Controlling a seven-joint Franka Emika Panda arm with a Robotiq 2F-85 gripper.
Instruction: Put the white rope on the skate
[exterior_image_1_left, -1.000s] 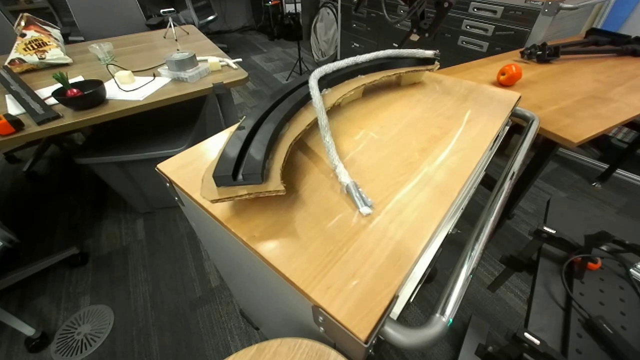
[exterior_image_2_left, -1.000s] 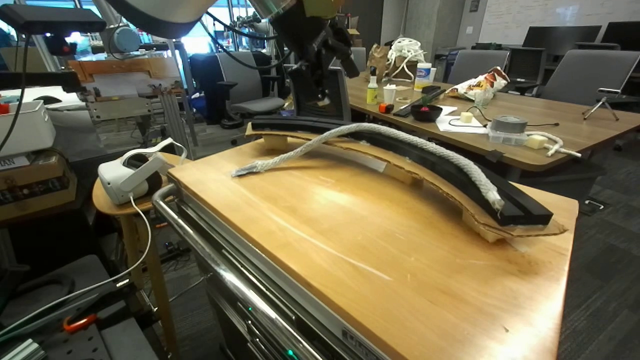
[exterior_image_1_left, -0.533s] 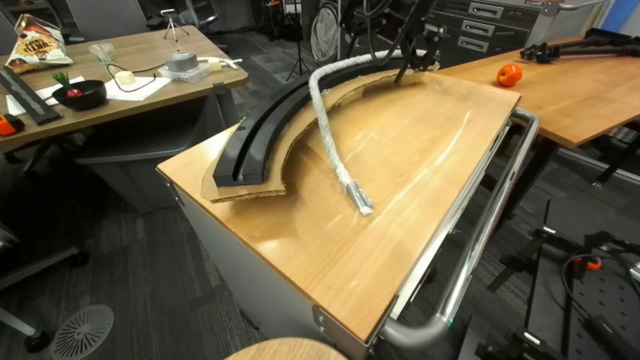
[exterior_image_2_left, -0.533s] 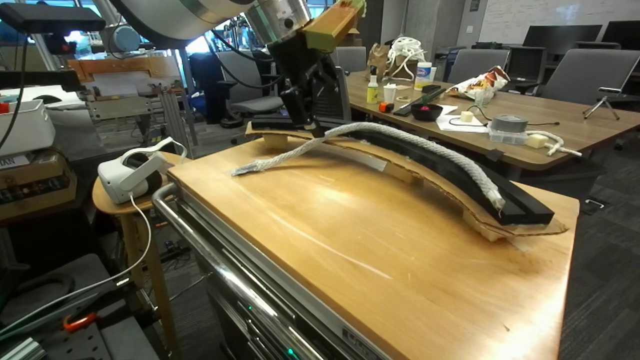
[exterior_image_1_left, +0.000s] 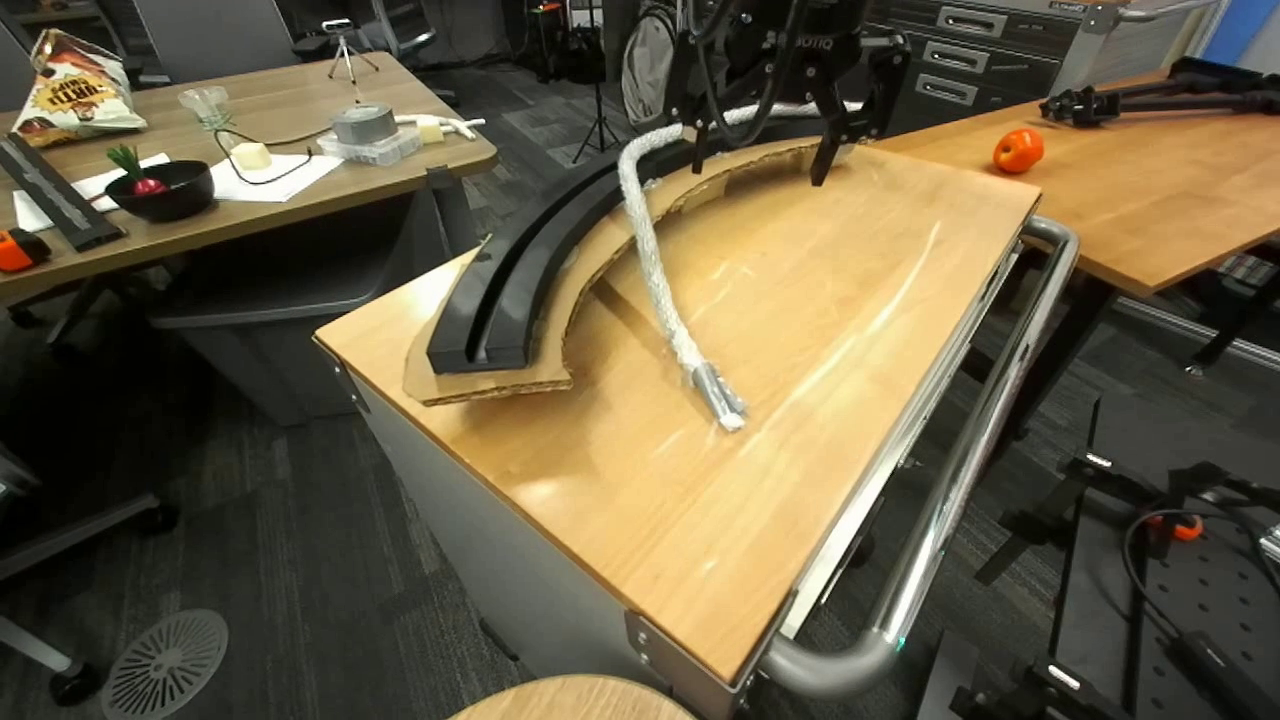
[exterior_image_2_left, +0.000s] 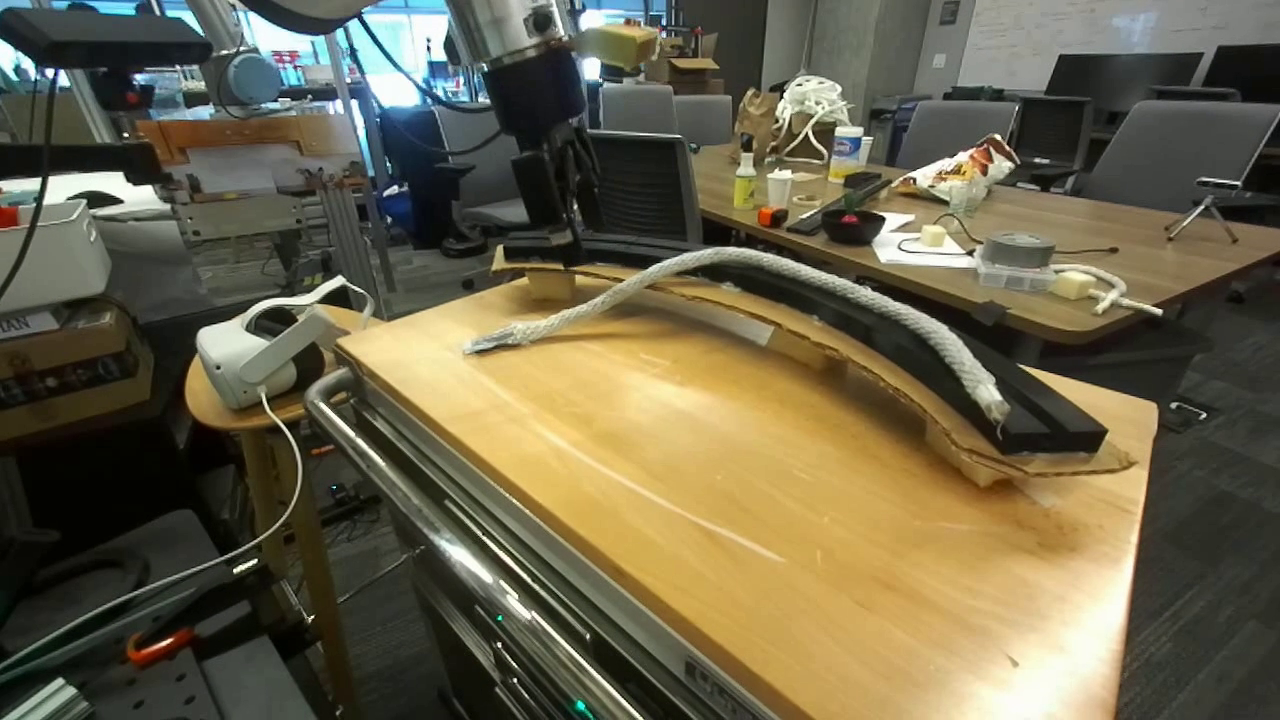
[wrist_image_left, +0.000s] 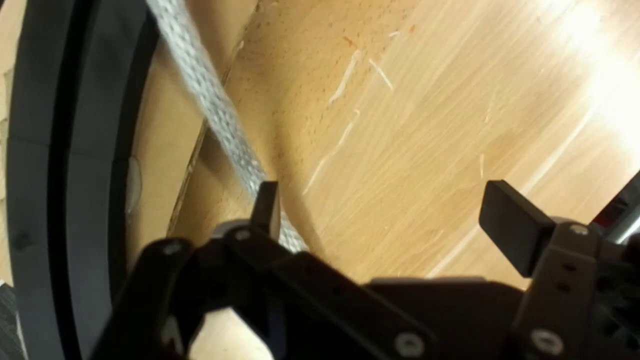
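Hovered with jaws apart; probably needed centring astride the white rope (wrist_image_left: 220, 116), clear of the skate (wrist_image_left: 90, 180), before closing.

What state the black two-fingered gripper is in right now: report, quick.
Black two-fingered gripper: open, holding nothing; the thick grey-white braided rope is not gripped.

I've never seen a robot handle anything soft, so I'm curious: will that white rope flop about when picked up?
Probably somewhat: the white rope curves smoothly from the black skate down to the tabletop, suggesting flexible but not limp. Its braided surface likely won't be very slippery. The end wrapped in grey may be stiffer than the rest.
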